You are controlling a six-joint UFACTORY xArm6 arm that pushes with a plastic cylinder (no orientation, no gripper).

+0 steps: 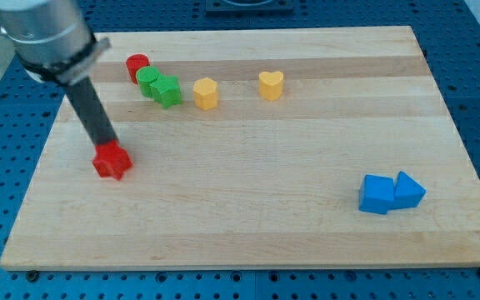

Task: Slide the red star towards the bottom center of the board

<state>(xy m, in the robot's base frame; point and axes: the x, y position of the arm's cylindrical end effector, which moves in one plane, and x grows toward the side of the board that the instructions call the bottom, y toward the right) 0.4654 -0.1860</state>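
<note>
The red star [112,162] lies on the wooden board [240,217] at the view's left, about mid height. My tip [107,144] is at the star's upper edge, touching it or just behind it on the side toward the view's top. The dark rod slants up and left from there to the arm's grey body [44,33] at the view's top left.
A red cylinder [137,67], a green cylinder [148,80] and a green star [167,90] cluster near the view's top left. A yellow hexagon block [206,93] and a yellow heart [271,84] lie right of them. Two blue blocks [377,194] [407,190] touch at the lower right.
</note>
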